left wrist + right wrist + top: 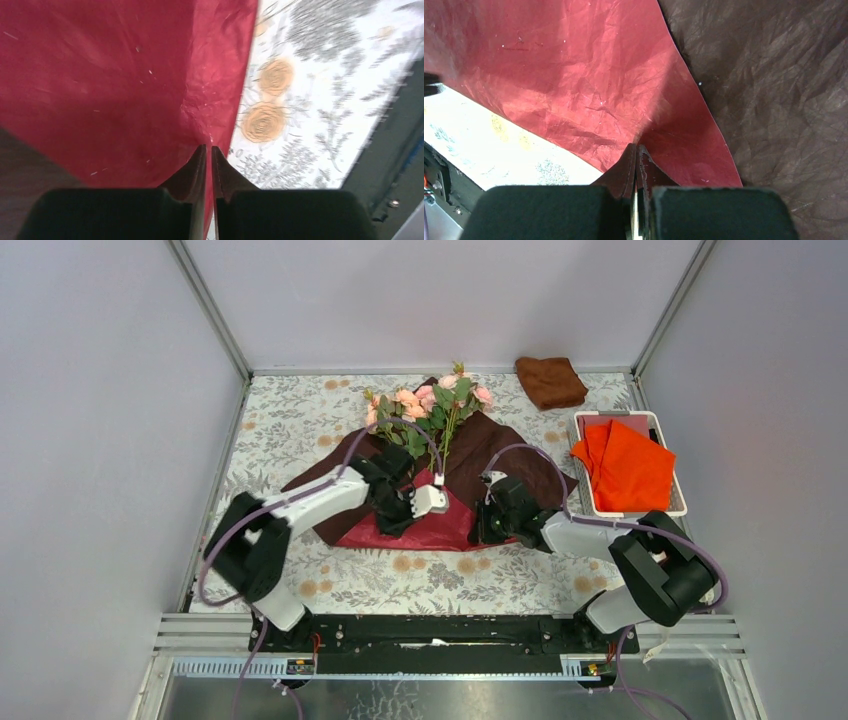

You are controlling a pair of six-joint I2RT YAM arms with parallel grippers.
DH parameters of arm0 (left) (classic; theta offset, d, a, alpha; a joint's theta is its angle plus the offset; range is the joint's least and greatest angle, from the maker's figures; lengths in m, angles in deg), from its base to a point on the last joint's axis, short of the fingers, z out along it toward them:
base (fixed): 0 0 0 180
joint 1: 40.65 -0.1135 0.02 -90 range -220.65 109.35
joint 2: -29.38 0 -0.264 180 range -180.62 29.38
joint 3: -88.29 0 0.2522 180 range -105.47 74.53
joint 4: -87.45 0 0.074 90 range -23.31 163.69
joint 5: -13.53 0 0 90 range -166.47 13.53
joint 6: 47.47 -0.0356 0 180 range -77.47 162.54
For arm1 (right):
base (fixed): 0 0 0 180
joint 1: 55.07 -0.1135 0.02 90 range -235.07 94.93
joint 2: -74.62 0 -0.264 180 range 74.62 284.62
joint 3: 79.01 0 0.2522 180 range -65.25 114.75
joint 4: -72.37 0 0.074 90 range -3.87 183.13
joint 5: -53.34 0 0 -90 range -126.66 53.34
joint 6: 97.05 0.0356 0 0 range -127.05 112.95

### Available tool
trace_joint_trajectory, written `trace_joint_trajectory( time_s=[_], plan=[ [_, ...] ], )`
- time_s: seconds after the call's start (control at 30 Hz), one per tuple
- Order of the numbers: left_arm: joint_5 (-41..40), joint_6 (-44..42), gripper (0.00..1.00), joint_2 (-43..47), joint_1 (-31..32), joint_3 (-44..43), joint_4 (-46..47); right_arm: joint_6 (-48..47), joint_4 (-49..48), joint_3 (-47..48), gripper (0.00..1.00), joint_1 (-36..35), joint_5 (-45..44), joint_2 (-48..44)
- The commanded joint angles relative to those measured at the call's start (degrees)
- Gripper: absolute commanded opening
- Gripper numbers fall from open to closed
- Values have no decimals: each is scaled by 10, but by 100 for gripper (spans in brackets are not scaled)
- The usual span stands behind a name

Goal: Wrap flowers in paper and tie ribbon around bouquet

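Nearest to me, both arms reach to the near edge of the large thin sheet of dark red paper [455,532], which lies spread on the flower-patterned surface [300,425]. My left gripper [209,150] has its jaws drawn almost together with the sheet's red edge running down between them. I read it as moving above the sheet, near where the paper meets the bare surface. My right gripper [636,147] is closed tight on the same sheet, with creases fanning out from its tips, close to the line where the bright red face meets the darker maroon-brown reverse. From above, the near flap is turned up so its red side shows, while the rest of the sheet lies flat with the maroon side up. Further out, the bunch of small pink roses with green leaves and thin green stems [432,405] lies on the sheet, stems pointing toward me down its middle and heads reaching just past its far corner. By my judgement the wrap is at its start: the flowers are in place and one flap is in hand, but nothing is rolled around the stems and no cone is formed. The cream-white ribbon shows in no view, so the tying is wholly ahead and I would have to find the ribbon first. To the right, just beside the paper's corner, stands a white basket [582,435] holding bright orange sheets [630,472]. At the far edge, apart from the paper, lies a small folded brown cloth [550,382].
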Motion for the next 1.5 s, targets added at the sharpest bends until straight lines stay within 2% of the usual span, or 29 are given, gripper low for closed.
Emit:
trace_joint_trajectory(
  time_s=[0.0, 0.07, 0.13, 0.2, 0.33, 0.4, 0.5, 0.57, 0.67, 0.77, 0.8, 0.83, 0.87, 0.97, 1.0, 1.07, 1.1, 1.3, 1.37, 1.47],
  plan=[
    [-58, 24, 12, -76, -1, 37, 50, 0, 58, -19, 0, 13, 2, -19],
    [-70, 10, 12, -85, 0, 66, 55, 17, 62, -44, 0, 43, 26, -39],
    [-67, 2, 12, -89, 0, 91, 56, 47, 40, -89, 0, 107, 94, -68],
    [-61, -1, 12, -90, 0, 110, 59, 71, 33, -133, 0, 177, 122, -117],
    [-44, 6, 12, -89, 0, 122, 61, 71, 123, -163, 0, 250, 65, -250],
    [-40, 7, 12, -86, 0, 123, 64, 96, 135, -169, 0, 268, 48, -311],
    [-37, 9, 12, -83, 0, 124, 68, 97, 197, -122, 0, 271, -5, -364],
    [-28, 12, 12, -82, 0, 124, 70, 82, 243, -70, 2, 269, -15, -364],
    [-17, 14, 12, -75, 0, 126, 73, 69, 323, 7, 16, 230, -22, -309],
    [-10, 17, 12, -70, 0, 127, 79, 111, 362, 45, 41, 129, -50, -273],
    [-9, 17, 12, -70, 0, 127, 79, 147, 352, 40, 48, 100, -47, -274],
    [-8, 18, 12, -71, 0, 127, 80, 187, 328, 27, 50, 74, -39, -279],
    [-7, 18, 12, -72, 0, 126, 81, 240, 292, 8, 52, 52, -35, -286],
    [-7, 28, 12, -79, 0, 122, 82, 376, 178, -59, 68, -1, -61, -296],
    [-4, 30, 12, -80, 0, 121, 83, 408, 161, -74, 74, -8, -80, -292],
    [3, 30, 13, -80, 1, 121, 83, 462, 123, -98, 96, -10, -114, -282],
    [5, 30, 13, -81, 1, 120, 84, 472, 104, -103, 99, -10, -136, -274],
    [5, 30, 13, -75, 1, 124, 83, 460, 93, -70, 99, -11, -191, -175],
    [4, 28, 13, -71, 2, 126, 83, 470, 91, -83, 96, -10, -205, -166],
    [0, 27, 13, -64, 2, 128, 83, 463, 59, -111, 84, -11, -216, -175]
  ],
)
